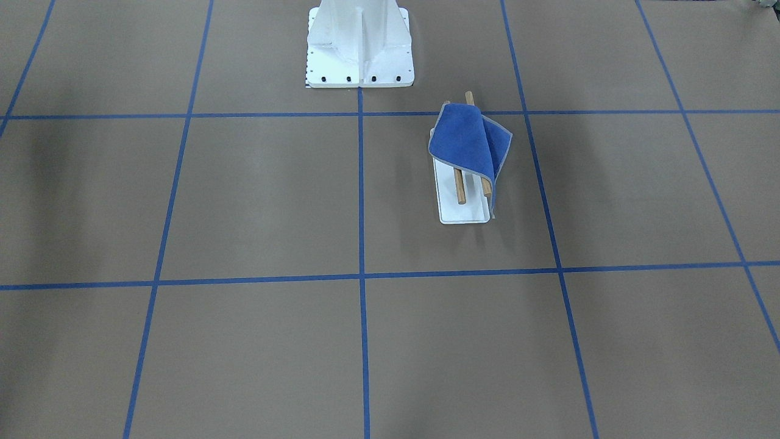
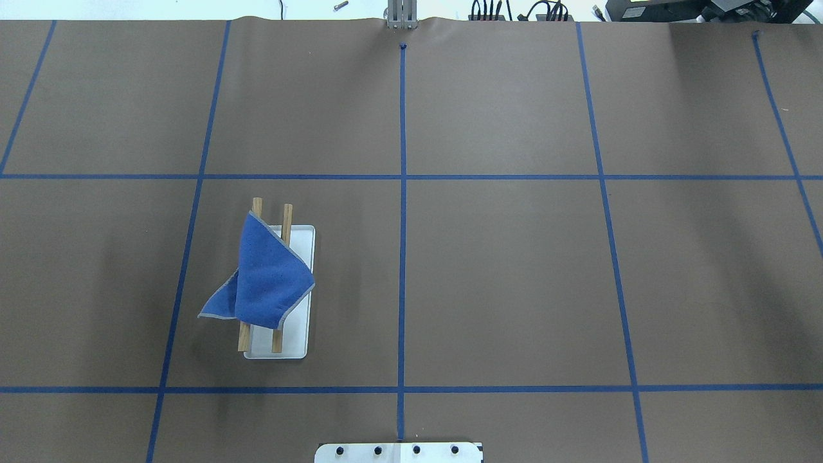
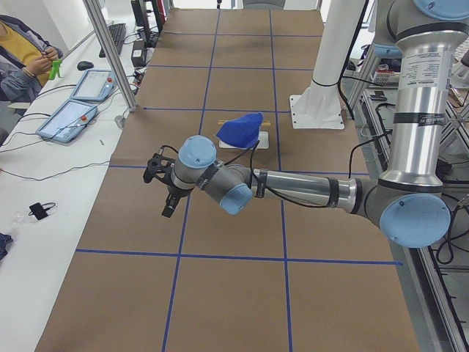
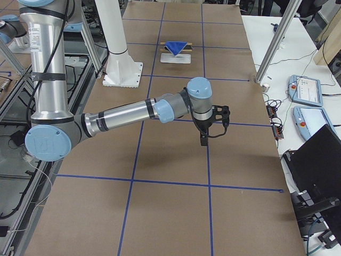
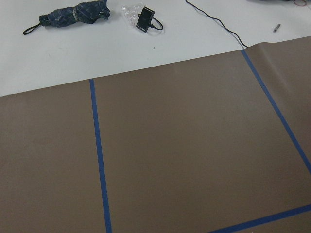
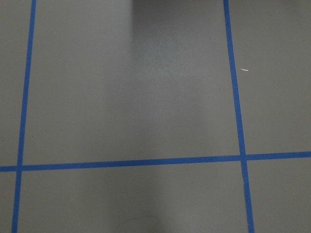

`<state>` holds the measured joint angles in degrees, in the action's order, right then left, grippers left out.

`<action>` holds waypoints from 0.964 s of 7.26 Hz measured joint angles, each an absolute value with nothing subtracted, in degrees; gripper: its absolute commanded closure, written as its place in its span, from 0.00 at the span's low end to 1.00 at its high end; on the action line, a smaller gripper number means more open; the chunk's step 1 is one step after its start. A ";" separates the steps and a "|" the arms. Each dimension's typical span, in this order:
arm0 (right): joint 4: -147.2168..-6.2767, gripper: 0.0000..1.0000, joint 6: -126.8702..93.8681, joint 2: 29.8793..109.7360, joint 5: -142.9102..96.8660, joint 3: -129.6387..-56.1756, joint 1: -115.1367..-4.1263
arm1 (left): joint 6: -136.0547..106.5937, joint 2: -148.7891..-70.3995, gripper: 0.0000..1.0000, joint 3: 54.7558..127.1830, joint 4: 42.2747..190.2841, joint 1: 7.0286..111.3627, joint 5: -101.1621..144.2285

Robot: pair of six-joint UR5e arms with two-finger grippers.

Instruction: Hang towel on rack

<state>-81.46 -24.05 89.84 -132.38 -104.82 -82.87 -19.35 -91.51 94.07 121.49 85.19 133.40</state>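
The blue towel (image 1: pixel 469 140) is draped over the two wooden dowels of the rack (image 1: pixel 464 213), one corner hanging off the side; it also shows in the overhead view (image 2: pixel 270 276) on the rack's white base (image 2: pixel 292 341). My left gripper (image 3: pixel 165 194) shows only in the exterior left view, held above the table well away from the towel (image 3: pixel 242 130); it is open. My right gripper (image 4: pixel 205 140) shows only in the exterior right view, far from the towel (image 4: pixel 175 46); it is open. Neither holds anything visible.
The white bolted pedestal (image 1: pixel 359 42) stands behind the rack. Blue tape lines grid the brown table. Tablets (image 3: pixel 73 110) and cables lie on the white side bench, an operator (image 3: pixel 22 51) beside it. A folded umbrella (image 5: pixel 73 17) lies past the table edge.
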 measured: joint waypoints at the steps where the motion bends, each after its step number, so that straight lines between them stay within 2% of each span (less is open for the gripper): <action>1: -81.70 0.00 -20.94 90.43 -133.73 -104.03 -84.24 | -16.54 -91.51 0.01 95.01 115.85 85.25 133.48; 4: -81.95 0.00 -12.09 93.91 -134.51 -102.95 -85.62 | -6.22 -91.58 0.01 98.76 98.07 85.40 133.02; 7: -85.93 0.00 -7.46 94.10 -135.78 -102.56 -85.42 | -3.56 -89.99 0.01 99.09 95.54 85.35 133.45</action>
